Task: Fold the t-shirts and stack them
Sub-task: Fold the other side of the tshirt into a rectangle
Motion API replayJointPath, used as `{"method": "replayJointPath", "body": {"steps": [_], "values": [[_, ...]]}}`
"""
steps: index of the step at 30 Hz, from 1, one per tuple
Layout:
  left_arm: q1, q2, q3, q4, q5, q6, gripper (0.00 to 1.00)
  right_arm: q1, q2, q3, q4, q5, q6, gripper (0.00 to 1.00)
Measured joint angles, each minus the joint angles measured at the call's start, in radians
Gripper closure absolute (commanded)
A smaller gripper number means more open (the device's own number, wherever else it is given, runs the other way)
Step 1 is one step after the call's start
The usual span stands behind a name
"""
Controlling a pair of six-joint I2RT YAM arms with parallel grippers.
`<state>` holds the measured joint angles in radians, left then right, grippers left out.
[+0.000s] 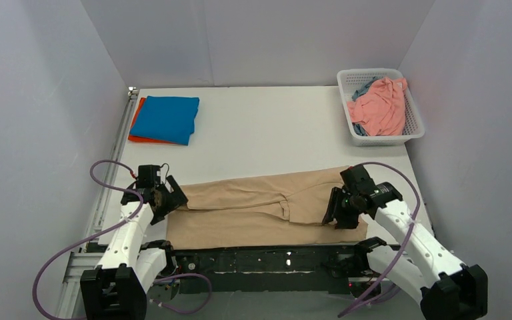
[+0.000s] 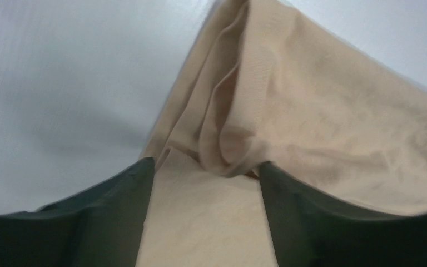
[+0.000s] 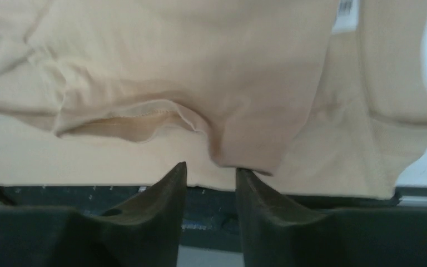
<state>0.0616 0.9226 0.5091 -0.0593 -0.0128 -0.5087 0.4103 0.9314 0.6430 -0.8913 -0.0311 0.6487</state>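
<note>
The beige-tan t-shirt [image 1: 253, 207] lies spread lengthwise along the near edge of the white worktop [image 1: 267, 133], between the two arms, its far part folded over towards the near hem so that a sleeve seam shows near the middle; the left tool [image 1: 173, 200] sits low at the shirt's left end and the right tool [image 1: 330, 215] at its right end.

In the left wrist view the left tool [image 2: 205, 164] has its jaws wide apart; a rolled fold of the beige cloth [image 2: 322, 111] ends just at the tips, pinched by neither finger.

In the right wrist view the right tool [image 3: 211, 167] shows a narrower gap with nothing in it; the folded edge of the shirt [image 3: 172, 55] hangs right above the tips, and a white label [image 3: 346, 14] shows at the top.

At the far left a folded bright blue t-shirt [image 1: 167, 119] rests on a folded orange-red t-shirt [image 1: 135, 123]; at the far right a white mesh basket [image 1: 413, 113] holds a crumpled salmon pink t-shirt [image 1: 381, 107] over a grey-blue t-shirt [image 1: 362, 88].
</note>
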Motion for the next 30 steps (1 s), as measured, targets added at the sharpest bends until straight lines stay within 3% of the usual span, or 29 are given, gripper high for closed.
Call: {"method": "replayJointPath", "body": {"steps": [6,10,14,18,22,30], "values": [[0.0,-0.018,0.163,-0.14,-0.08,-0.076,0.02,0.001,-0.266,-0.031,-0.178,-0.147,0.113,0.18],[0.0,-0.024,0.27,-0.179,-0.08,-0.13,0.02,0.001,-0.342,0.049,-0.201,-0.126,0.145,0.13],[0.0,0.053,0.339,-0.202,0.019,-0.157,0.02,0.001,-0.261,0.082,-0.134,-0.09,0.173,0.13],[-0.014,0.23,0.371,-0.146,0.18,-0.189,0.02,0.001,-0.109,0.071,-0.034,-0.068,0.233,0.12],[-0.1,0.404,0.369,-0.102,0.277,-0.187,0.02,0.0,0.029,0.009,0.094,-0.064,0.287,0.12],[-0.143,0.64,0.365,-0.106,0.254,-0.144,0.02,-0.031,0.197,-0.064,0.23,-0.05,0.321,0.12]]}}
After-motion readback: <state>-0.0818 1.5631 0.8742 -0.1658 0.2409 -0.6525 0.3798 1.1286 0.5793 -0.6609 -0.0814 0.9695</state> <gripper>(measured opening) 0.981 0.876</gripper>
